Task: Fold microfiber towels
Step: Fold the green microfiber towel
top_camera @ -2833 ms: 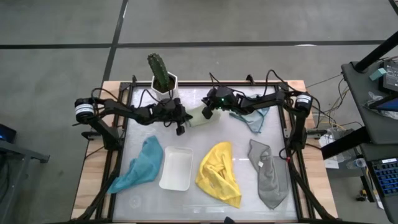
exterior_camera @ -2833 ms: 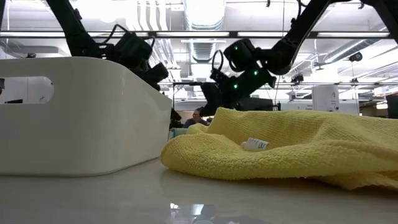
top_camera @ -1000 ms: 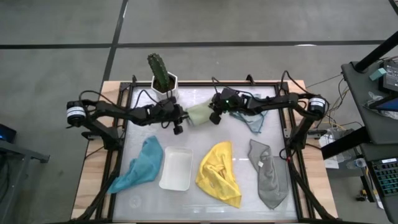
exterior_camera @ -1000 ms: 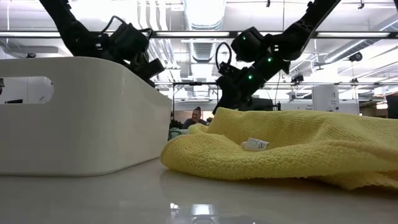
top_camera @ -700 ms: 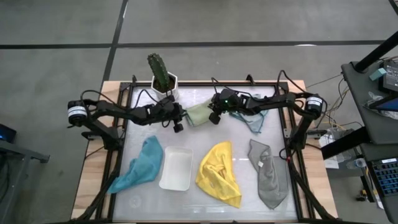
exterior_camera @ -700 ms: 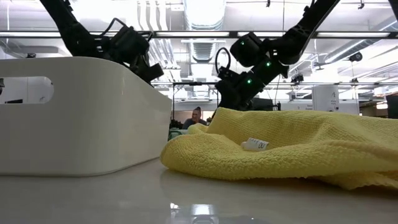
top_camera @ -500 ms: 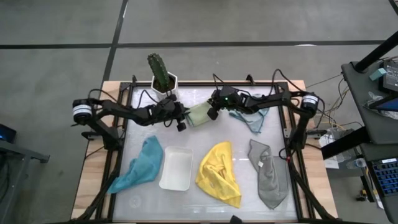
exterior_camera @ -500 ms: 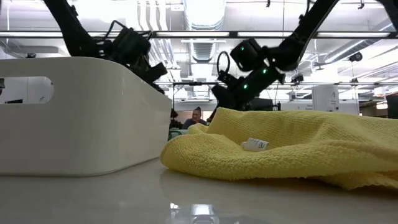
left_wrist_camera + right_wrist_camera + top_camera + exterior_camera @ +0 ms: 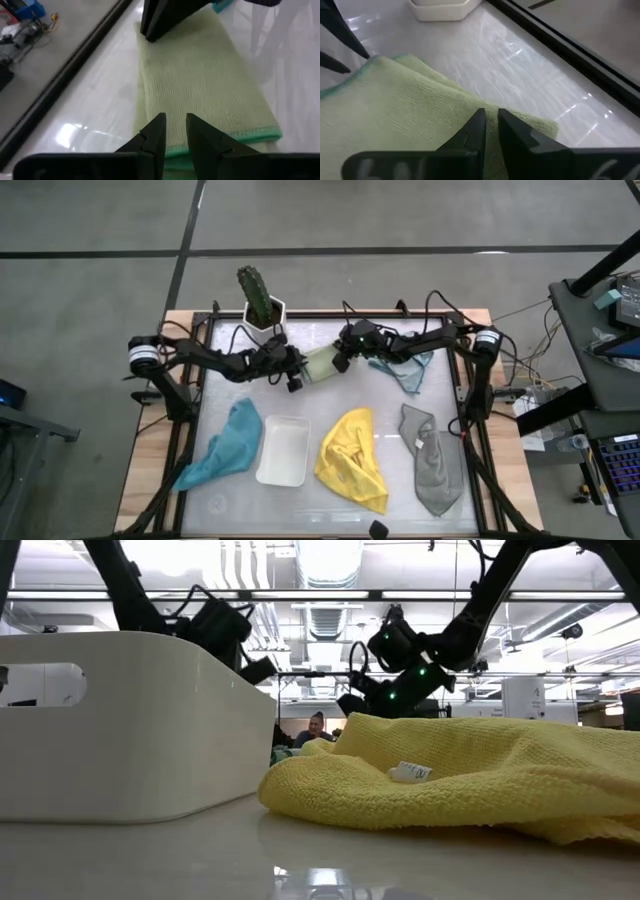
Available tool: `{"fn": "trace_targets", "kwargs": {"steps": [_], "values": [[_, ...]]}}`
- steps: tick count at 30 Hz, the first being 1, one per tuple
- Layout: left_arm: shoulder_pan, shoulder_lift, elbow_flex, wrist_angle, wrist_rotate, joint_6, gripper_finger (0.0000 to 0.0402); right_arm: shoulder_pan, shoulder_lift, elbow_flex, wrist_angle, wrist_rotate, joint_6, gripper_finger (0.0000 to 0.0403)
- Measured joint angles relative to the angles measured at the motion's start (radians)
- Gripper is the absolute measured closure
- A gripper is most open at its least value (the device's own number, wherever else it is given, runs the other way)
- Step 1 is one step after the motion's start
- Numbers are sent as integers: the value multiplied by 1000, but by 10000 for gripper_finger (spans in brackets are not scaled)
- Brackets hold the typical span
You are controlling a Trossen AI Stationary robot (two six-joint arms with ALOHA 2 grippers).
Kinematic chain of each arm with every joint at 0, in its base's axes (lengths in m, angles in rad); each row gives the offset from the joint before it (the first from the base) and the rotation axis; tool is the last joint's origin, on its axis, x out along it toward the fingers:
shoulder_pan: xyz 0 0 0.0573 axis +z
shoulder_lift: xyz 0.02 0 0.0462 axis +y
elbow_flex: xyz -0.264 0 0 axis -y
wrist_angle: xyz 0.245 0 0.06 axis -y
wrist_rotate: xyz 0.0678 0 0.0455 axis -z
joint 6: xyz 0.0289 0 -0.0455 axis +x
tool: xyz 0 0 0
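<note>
At the far middle of the white glossy bench (image 9: 330,405), the small pale green microfiber towel (image 9: 320,363) lies folded between the two dark arms. The left pincer (image 9: 296,375) is at one end of this towel and the right pincer (image 9: 340,358) is at the opposite end. In the left wrist view the two dark fingers (image 9: 152,137) stand close together with only a thin gap, still parted at the green-stitched edge of the pale green towel (image 9: 200,85), so the left pincer is not gripping it yet. In the right wrist view the fingers (image 9: 475,131) are also almost together and closed on the other edge of the same towel (image 9: 405,120), which shows a double layer there.

The other cloths lie loose and crumpled. The light blue soft towel (image 9: 405,370) is just beside the right arm, near the far right part of the bench. The teal soft towel (image 9: 225,445) lies on the near left, next to the white rectangular plastic tray (image 9: 283,450). The yellow soft towel (image 9: 352,458) is on the other side of the tray, in the near middle, and the grey soft towel (image 9: 432,460) is to the right of it. A green cactus in a white pot (image 9: 262,305) stands at the far edge of the bench, near the left arm.

In the low view the yellow towel (image 9: 480,775) and the wall of the tray (image 9: 130,730) fill the front, with both arms above and behind them.
</note>
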Motion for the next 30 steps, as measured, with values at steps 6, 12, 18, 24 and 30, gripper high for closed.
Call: {"fn": "trace_targets", "kwargs": {"steps": [6,12,18,24,30], "values": [[2,-88,0,-126,0,39,335,-9,-86,1,-90,-49,-4,353],[2,-126,-2,-179,9,74,281,-32,-168,1,-202,-152,-21,310],[2,-92,5,-173,11,135,213,-35,-196,1,-235,-157,-41,261],[0,-35,11,-118,17,180,202,-35,-196,-10,-248,-156,-32,235],[0,-2,11,-85,32,208,212,-35,-196,-42,-242,-156,3,227]]}}
